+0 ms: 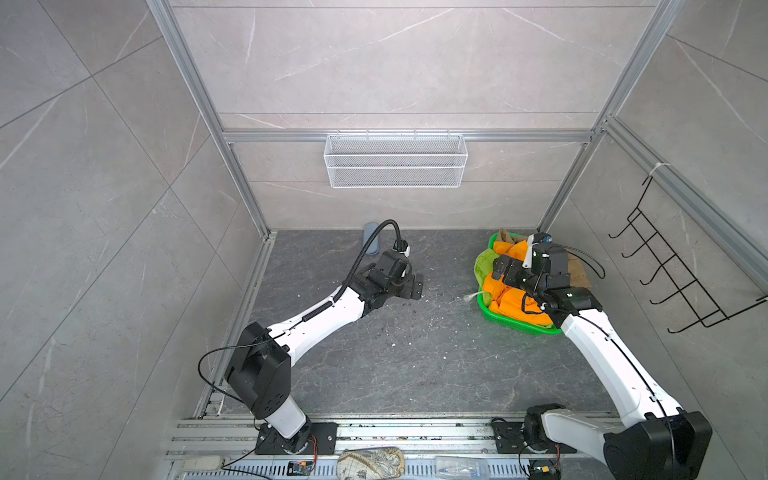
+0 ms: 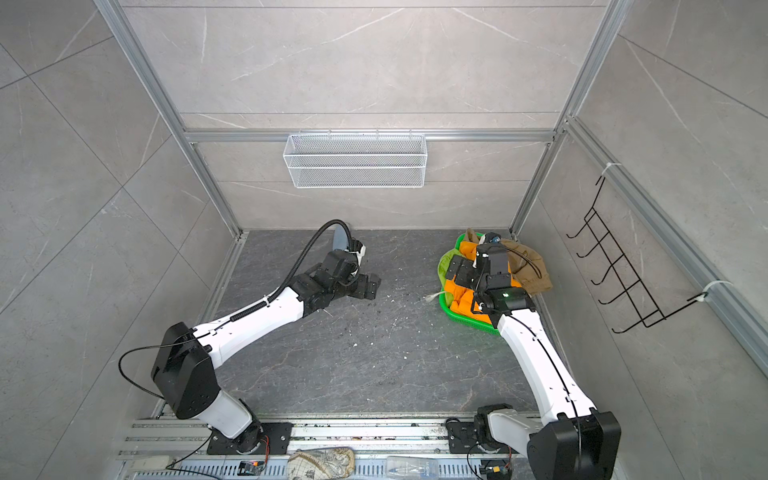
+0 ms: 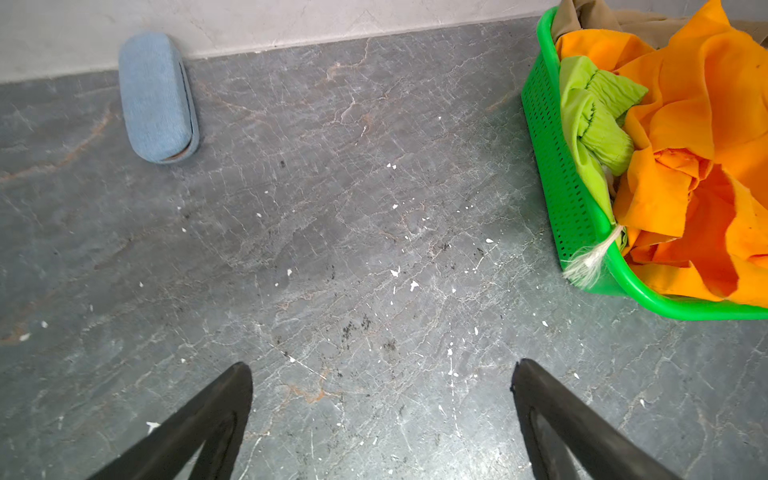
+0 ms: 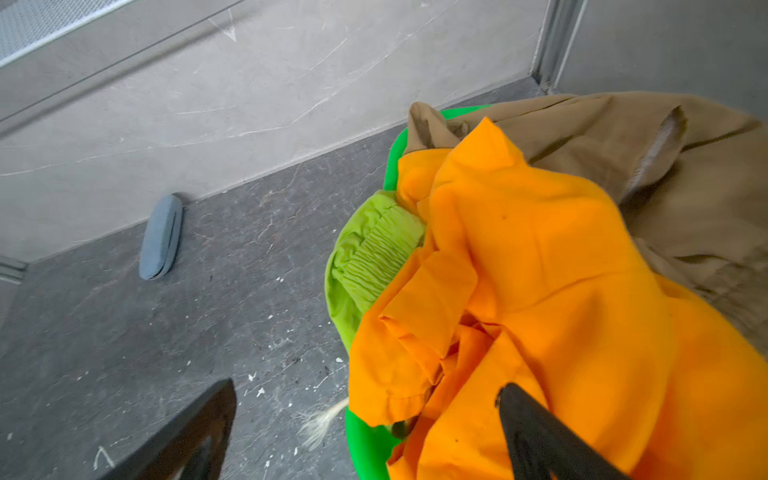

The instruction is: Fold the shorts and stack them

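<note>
**Unfolded heap, jaws wide on both sides**

We see the orange shorts (image 4: 540, 270) crumpled on top in a green basket (image 3: 557, 174) at the far right corner of the tabletop (image 3: 291, 249). The lime shorts (image 4: 374, 249) are tucked against its left wall, and the khaki shorts (image 4: 706, 216) spill over its far rim. Our right gripper (image 4: 365, 385) hangs above the pile, spread and holding nothing. Our left gripper (image 3: 381, 365) hovers over bare tabletop, also spread
</note>
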Robot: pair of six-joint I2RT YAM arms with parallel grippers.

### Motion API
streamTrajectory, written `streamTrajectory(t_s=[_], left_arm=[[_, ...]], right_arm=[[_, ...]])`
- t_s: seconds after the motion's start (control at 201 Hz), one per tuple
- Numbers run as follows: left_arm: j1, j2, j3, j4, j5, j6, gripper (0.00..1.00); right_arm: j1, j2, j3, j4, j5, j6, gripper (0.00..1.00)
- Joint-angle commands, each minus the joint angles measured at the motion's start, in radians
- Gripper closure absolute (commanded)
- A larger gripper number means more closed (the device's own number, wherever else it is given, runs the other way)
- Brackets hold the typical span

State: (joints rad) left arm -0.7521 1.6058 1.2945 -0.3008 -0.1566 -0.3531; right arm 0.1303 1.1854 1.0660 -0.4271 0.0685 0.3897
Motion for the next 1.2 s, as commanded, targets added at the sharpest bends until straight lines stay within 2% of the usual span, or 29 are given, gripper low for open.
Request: streamTrajectory(t_s=[0.0,0.149,0.418,0.533,0.787,0.887,0.986,1.106,1.19], left_arm=[[0.002,-0.069,-0.015,-0.002,0.019,-0.047,0.00],[0.002,-0.094,-0.042,0.001,0.003,-0.049,0.00],[0.002,-0.085,-0.061,0.008,0.000,-0.055,0.00],[0.002,-0.085,-0.067,0.005,-0.011,-0.039,0.00],[0.002,-0.078,-0.085,0.009,-0.052,0.024,0.00],[0.002,-0.066,-0.080,0.006,-0.067,0.049,0.00],[0.002,-0.047,-0.072,0.007,-0.081,0.075,0.00],[0.002,-0.021,-0.053,0.003,-0.090,0.100,0.00],[0.001,-0.004,-0.039,-0.003,-0.096,0.111,0.00]], right_arm=[[0.009,0.018,-0.057,-0.033,-0.062,0.034,0.01],[0.092,-0.021,-0.160,0.035,0.056,0.020,0.01],[0.195,0.121,-0.160,0.035,0.174,0.015,0.02],[0.214,0.189,-0.121,0.026,0.231,0.026,0.09],[0.235,0.311,-0.064,0.036,0.340,0.031,0.44],[0.235,0.353,-0.047,0.034,0.360,0.017,0.45],[0.235,0.396,-0.029,0.035,0.376,-0.013,0.55],[0.235,0.432,-0.017,0.052,0.360,-0.079,0.58],[0.235,0.452,-0.006,0.045,0.375,-0.126,0.67]])
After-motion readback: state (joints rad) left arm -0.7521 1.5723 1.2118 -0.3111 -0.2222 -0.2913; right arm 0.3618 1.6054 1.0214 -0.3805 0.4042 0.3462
